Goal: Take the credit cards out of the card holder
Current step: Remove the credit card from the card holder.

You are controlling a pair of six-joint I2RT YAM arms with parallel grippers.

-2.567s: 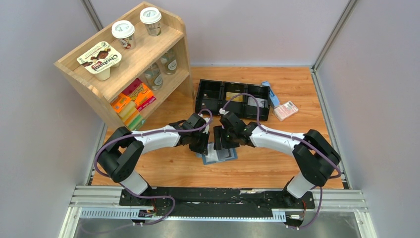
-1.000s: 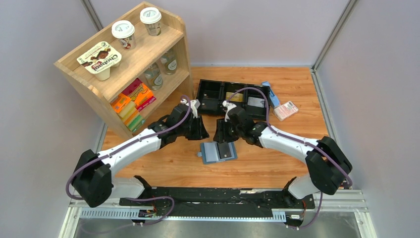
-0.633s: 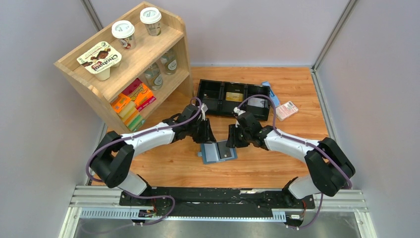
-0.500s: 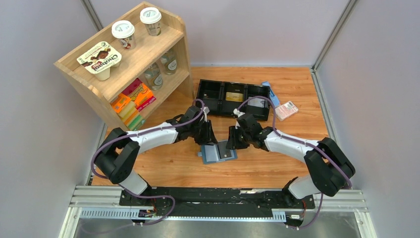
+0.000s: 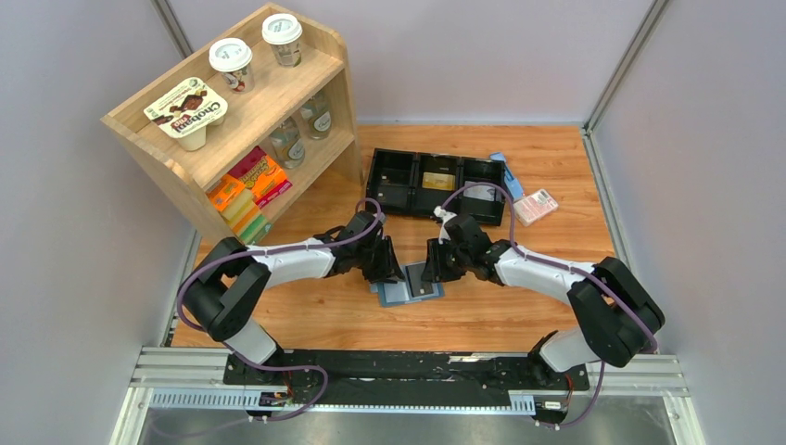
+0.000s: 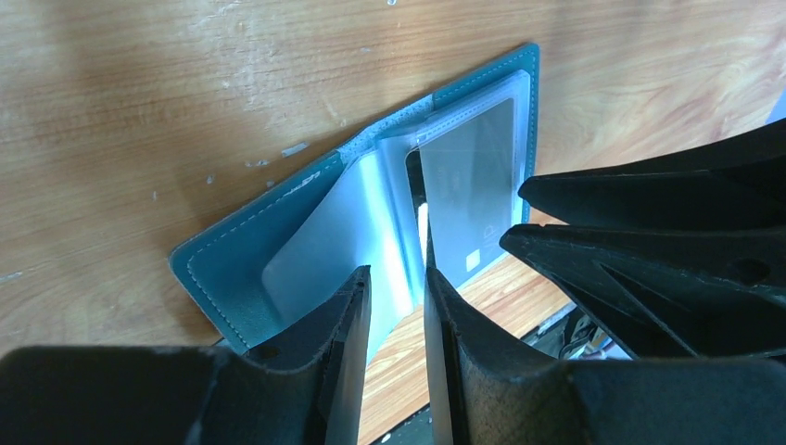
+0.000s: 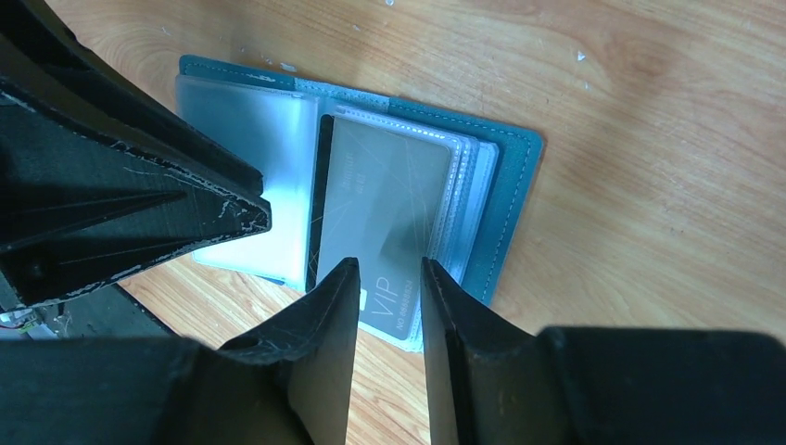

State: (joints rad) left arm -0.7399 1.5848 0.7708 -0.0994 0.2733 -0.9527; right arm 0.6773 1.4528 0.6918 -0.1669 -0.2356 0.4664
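Note:
The teal card holder [image 5: 405, 295] lies open on the wooden table between both arms. Its clear plastic sleeves fan out, and a black card [image 7: 380, 209] marked VIP sits in the top sleeve on the right half; it also shows in the left wrist view [image 6: 468, 195]. My left gripper [image 5: 387, 271] hovers low over the holder's left half [image 6: 232, 269], jaws a narrow gap apart with nothing between them [image 6: 394, 278]. My right gripper [image 5: 434, 269] is just above the near end of the black card, jaws slightly apart and empty [image 7: 387, 269].
A long black three-compartment tray [image 5: 394, 197] stands behind the holder, with a gold card [image 5: 437, 181] and a whitish card [image 5: 480, 192] in it. A pink-white packet [image 5: 536, 206] lies at its right. A wooden shelf [image 5: 232, 120] with cups and boxes stands at the back left.
Both grippers pulled back from the holder, then came in again. The left gripper swung from the shelf side onto the holder's left half. The holder stays open.

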